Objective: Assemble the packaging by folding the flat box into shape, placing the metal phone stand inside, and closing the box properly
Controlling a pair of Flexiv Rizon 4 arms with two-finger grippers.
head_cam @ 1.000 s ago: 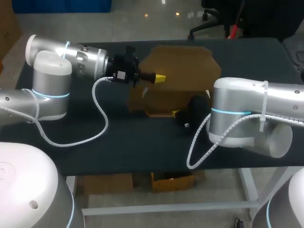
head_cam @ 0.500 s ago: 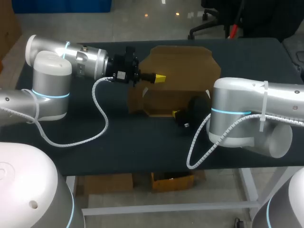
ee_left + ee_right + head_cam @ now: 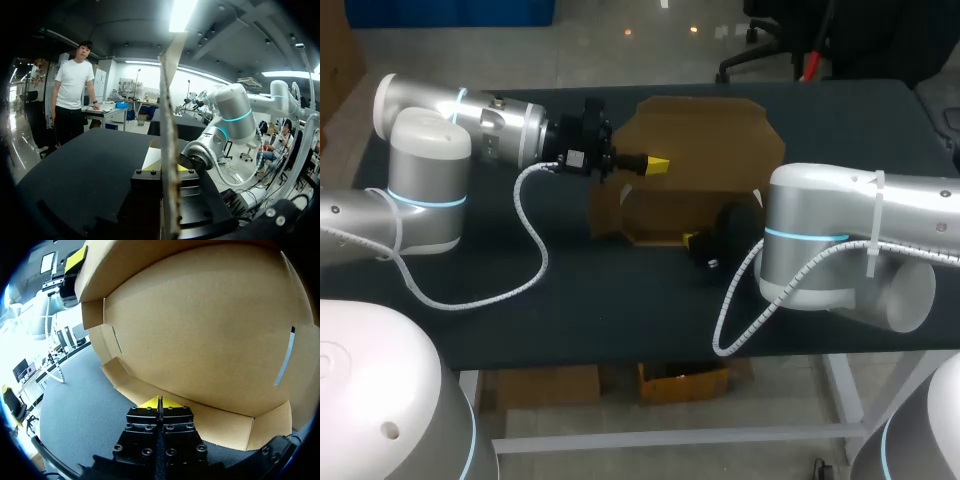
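Fingers of the left gripper are clenched on an upright panel of the box — in the left wrist view the cardboard runs edge-on between them. The box sits half-formed at the middle of the tabletop, toward its far side, with a broad flap tilted up and back and a low wall along the near side. At that near wall the right gripper has its fingers pressed together; whether a thin flap is pinched between them I cannot tell. Likely trouble: the left hold is on a narrow edge, so the panel could slip out or buckle off its crease if the grippers pull against each other, and the shape would sag flat. A coiled cable loops over the tabletop, apart from the box, while the right arm crowds the near right side — probably the way in for the metal phone stand, which no view shows.
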